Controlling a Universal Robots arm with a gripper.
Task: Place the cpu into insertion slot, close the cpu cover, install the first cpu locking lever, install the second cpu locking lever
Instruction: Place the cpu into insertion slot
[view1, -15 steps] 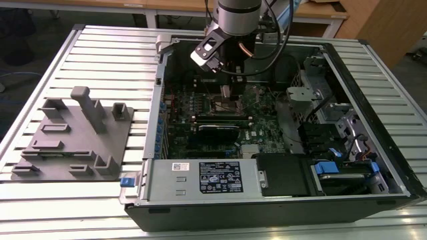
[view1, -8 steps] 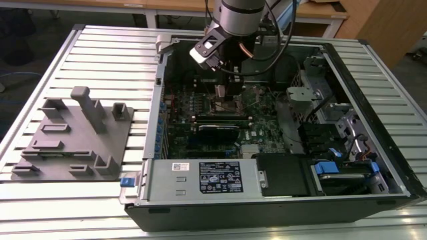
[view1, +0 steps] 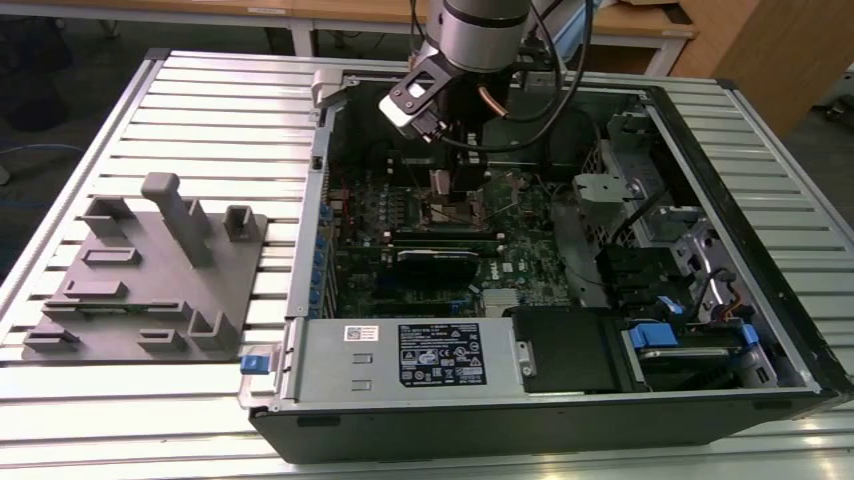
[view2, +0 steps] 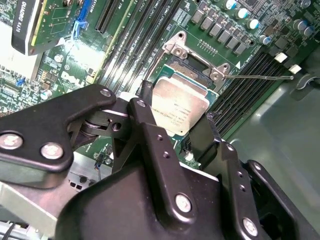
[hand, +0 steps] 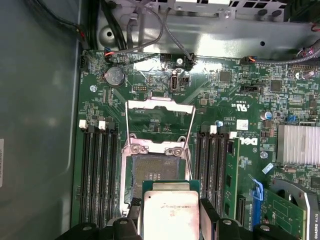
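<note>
**Chip** (hand: 171, 212): dull silver-grey metal lid with a matt finish, edged by a green rim.
**Socket** (hand: 155, 167): dark, finely grained bed.
**Cover frame** (hand: 160, 103): thin bare metal, bright and lightly reflective.
**Circuit board** (hand: 235, 100): green with a semi-gloss coating.
**Pincer** (view2: 178, 105): smooth black fingers (view2: 155, 145) with a satin sheen, fastened by shiny steel screws.
**Worktop** (view1: 227, 100): ribbed pale metal, satin finish.
**Block** (view1: 147, 270), at the exterior view's left: grey matt plastic.
**Computer case** (view1: 534, 425): black outer wall, smooth, with bare grey sheet metal inside.
</note>
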